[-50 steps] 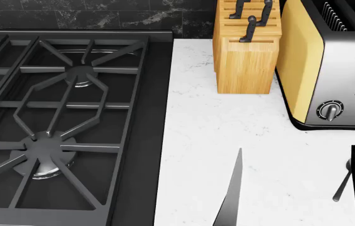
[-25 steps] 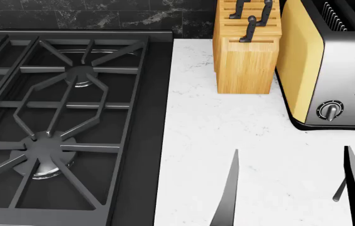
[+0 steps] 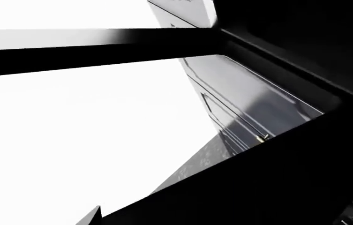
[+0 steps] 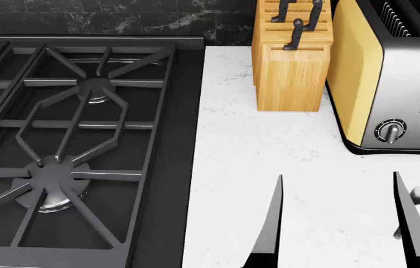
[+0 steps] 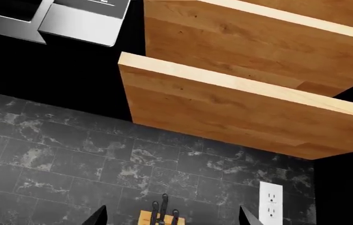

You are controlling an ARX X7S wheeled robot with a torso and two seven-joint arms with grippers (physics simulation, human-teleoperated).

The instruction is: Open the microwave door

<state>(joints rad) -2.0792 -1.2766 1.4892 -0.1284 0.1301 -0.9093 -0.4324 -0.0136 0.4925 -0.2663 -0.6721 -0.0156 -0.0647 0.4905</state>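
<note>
Overhead, well above the right gripper (image 4: 338, 176), a silver appliance face (image 5: 79, 21) shows at the edge of the right wrist view beside the wooden cabinets (image 5: 239, 98). That may be the microwave (its door cannot be made out from this angle), and nothing touches it. The right gripper hangs over the white countertop (image 4: 232, 167) with its two dark fingers (image 4: 275, 223) spread wide apart, holding nothing. Straight beyond it stands the knife block (image 4: 291, 61), black handles upright in their slots. Beyond and to its right sits the yellow-sided toaster (image 4: 396, 84), close beside the block. Just by its right finger lies a small grey utensil (image 4: 418, 194), partly hidden. Off to its left is the gas stove (image 4: 68, 139) with black grates. Behind the block runs dark marbled tile (image 5: 51, 159) with a white outlet (image 5: 270, 199). The left wrist view gives only dark bars and a grey panel (image 3: 251, 103); whether the left claw is apart or together, I cannot tell.
</note>
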